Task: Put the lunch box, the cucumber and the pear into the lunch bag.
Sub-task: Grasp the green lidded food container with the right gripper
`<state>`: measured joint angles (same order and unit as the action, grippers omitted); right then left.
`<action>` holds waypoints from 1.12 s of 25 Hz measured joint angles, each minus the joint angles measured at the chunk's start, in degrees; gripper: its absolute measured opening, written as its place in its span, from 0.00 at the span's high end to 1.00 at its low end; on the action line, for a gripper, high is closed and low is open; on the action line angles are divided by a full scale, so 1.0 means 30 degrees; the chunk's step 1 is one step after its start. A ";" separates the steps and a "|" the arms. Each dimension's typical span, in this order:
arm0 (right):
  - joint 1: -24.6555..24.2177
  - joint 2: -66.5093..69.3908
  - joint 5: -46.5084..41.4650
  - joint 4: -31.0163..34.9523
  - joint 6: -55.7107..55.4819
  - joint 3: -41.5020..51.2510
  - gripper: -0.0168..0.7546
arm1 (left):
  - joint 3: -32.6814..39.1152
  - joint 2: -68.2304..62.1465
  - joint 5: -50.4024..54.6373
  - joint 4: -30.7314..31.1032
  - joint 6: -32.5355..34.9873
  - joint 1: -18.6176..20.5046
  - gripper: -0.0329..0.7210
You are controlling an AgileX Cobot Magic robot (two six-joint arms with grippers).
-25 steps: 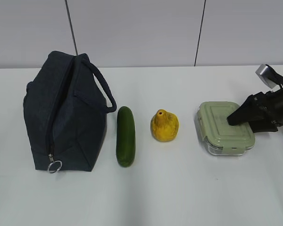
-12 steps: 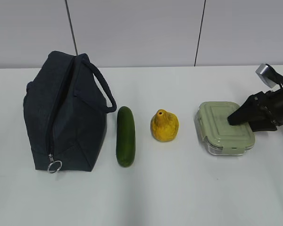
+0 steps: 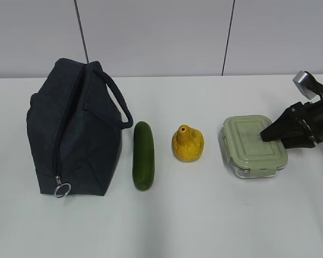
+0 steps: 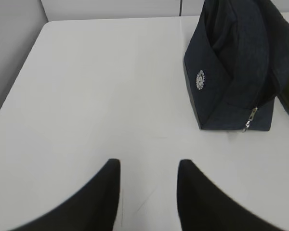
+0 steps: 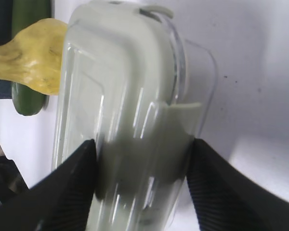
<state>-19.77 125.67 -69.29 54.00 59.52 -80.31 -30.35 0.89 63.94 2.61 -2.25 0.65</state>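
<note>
The lunch box (image 3: 253,145), clear with a sage-green lid, sits on the table at the right. My right gripper (image 3: 269,135) pinches it by the right end edge, as the right wrist view (image 5: 142,149) shows on the lunch box (image 5: 125,96). The yellow pear (image 3: 187,144) stands left of the box, and the dark green cucumber (image 3: 142,156) lies beside it. The navy lunch bag (image 3: 75,134) stands at the far left with its zipper closed. My left gripper (image 4: 148,166) is open and empty over bare table, left of the bag (image 4: 236,62).
The white table (image 3: 204,215) meets a grey panelled wall behind. The bag's silver ring pull (image 3: 62,189) hangs at its front bottom corner. The pear (image 5: 31,57) and cucumber (image 5: 26,101) lie just beyond the box in the right wrist view.
The lunch box has shifted a little to the left between the right gripper's fingers. The bag, cucumber and pear have not moved.
</note>
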 joint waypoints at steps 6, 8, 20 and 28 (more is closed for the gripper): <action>0.0000 0.0000 0.0000 0.0008 -0.0045 0.0000 0.40 | 0.0000 0.0000 0.0000 0.0000 0.0000 0.0000 0.64; 0.0000 0.0000 -0.0028 0.0008 -0.0045 0.0000 0.40 | 0.0000 0.0000 0.0000 0.0000 0.0000 0.0000 0.64; 0.0000 0.0000 -0.0028 0.0008 -0.0045 0.0000 0.40 | 0.0000 0.0000 0.0000 0.0000 0.0000 0.0000 0.64; 0.0000 0.0000 -0.0028 0.0008 -0.0045 0.0000 0.40 | 0.0000 0.0000 0.0000 0.0000 0.0000 0.0000 0.64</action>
<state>-19.77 125.67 -69.38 54.03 59.39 -80.31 -30.35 0.89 63.94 2.61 -2.25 0.65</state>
